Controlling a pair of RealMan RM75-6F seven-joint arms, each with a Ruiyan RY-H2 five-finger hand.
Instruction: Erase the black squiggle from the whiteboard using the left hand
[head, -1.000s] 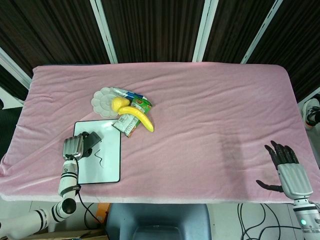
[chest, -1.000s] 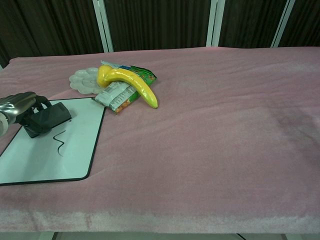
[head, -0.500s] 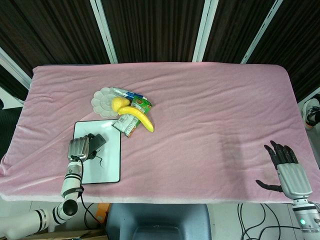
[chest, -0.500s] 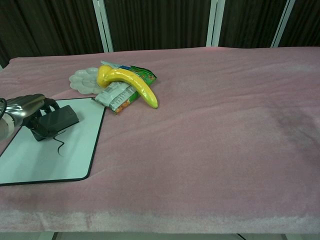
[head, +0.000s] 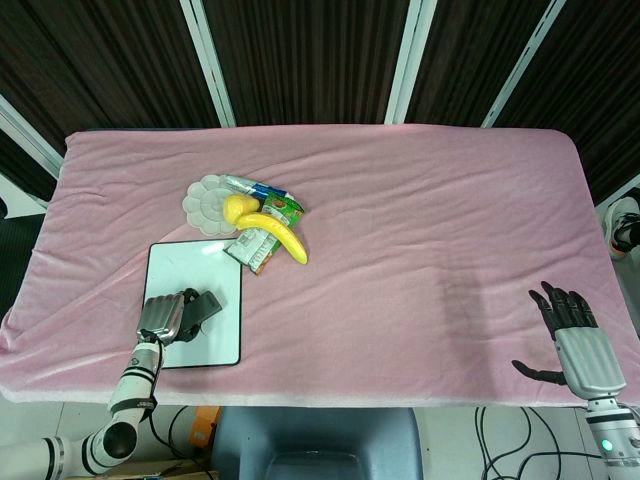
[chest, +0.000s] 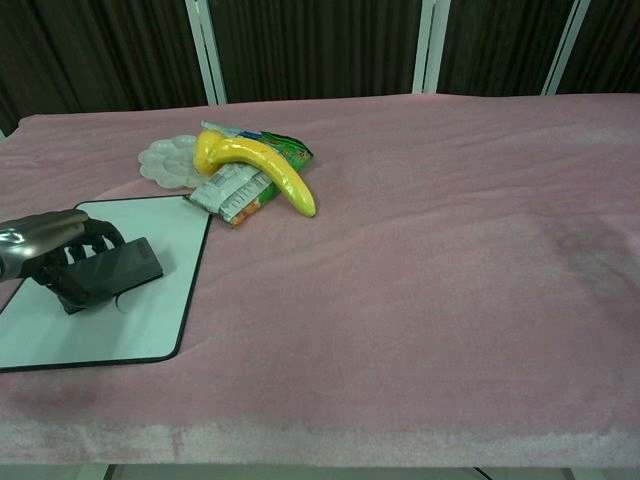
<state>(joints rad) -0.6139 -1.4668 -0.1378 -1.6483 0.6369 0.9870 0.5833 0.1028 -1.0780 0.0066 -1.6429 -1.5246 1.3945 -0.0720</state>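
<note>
Head view: the left hand (head: 160, 318) is gripping the black eraser (head: 203, 306) at lower left of the frame, fingers wrapped over its back end so the flat face is lying on the whiteboard (head: 195, 270). It's sitting over the lower half of the board, right where the black squiggle should be. The eraser is covering that spot, so I can't tell from here how much ink is left. The upper half of the board is showing clean white. The right hand (head: 575, 335) is parked at lower right, well apart, fingers spread and holding nothing; it's staying out of a left-hand job.

The banana (head: 275, 235), the snack packets (head: 262, 246) and the flower-shaped white dish (head: 207, 200) are piled just above the board's upper right corner, the packets touching or nearly touching its edge. That's limiting how far a stroke can run that way without nudging them.

Chest view: left hand (chest: 45, 250) at the left edge, eraser (chest: 110, 272) pressed flat and angled across the whiteboard (chest: 150, 325). A faint dark trace of the black squiggle (chest: 121, 298) is peeking out just under the eraser's lower edge, so I'm judging the wipe as partway done. The pink counter (chest: 420, 260) is soft cloth, so the board may be sliding under pressure. The right hand isn't in this view.
</note>
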